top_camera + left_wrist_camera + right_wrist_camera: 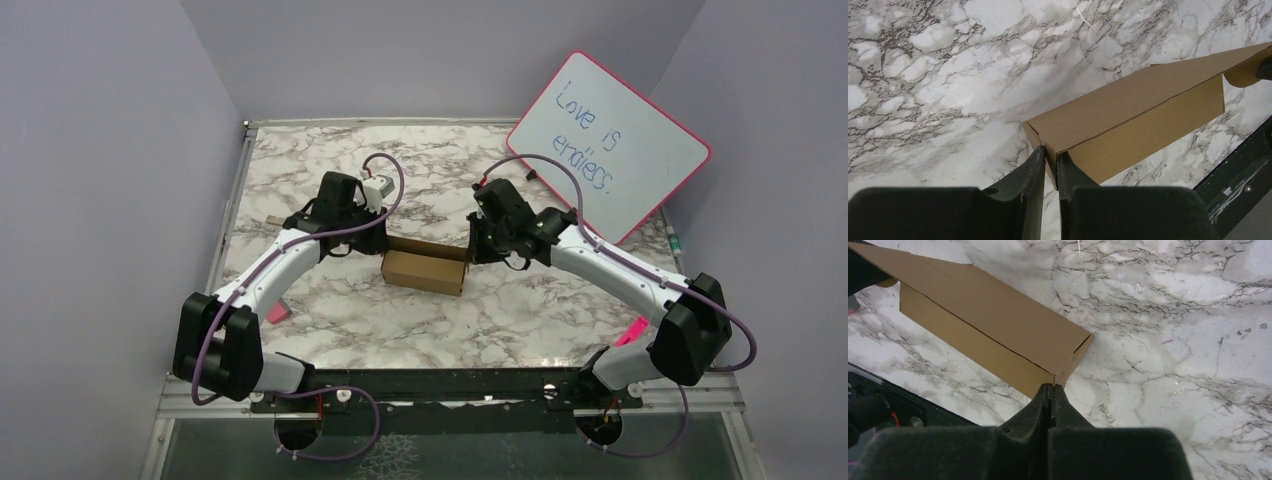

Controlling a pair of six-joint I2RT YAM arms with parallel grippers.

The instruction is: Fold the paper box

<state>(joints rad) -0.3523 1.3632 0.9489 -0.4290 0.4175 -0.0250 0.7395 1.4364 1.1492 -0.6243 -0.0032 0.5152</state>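
The paper box (425, 268) is a small oblong brown cardboard box lying in the middle of the marble table, between both arms. At its left end, my left gripper (383, 243) is shut on a corner wall; in the left wrist view the cardboard edge of the box (1128, 115) sits pinched between the two black fingers of the gripper (1050, 152). My right gripper (472, 250) is at the right end. In the right wrist view its fingers are pressed together with nothing between them, and the gripper (1053, 386) touches the near corner of the box (993, 325).
A pink-framed whiteboard (610, 145) leans at the back right. A pink object (277, 313) lies by the left arm and another (630, 330) by the right arm. A tiny tan scrap (272, 221) sits at the left. A dark rail (450, 390) runs along the near edge.
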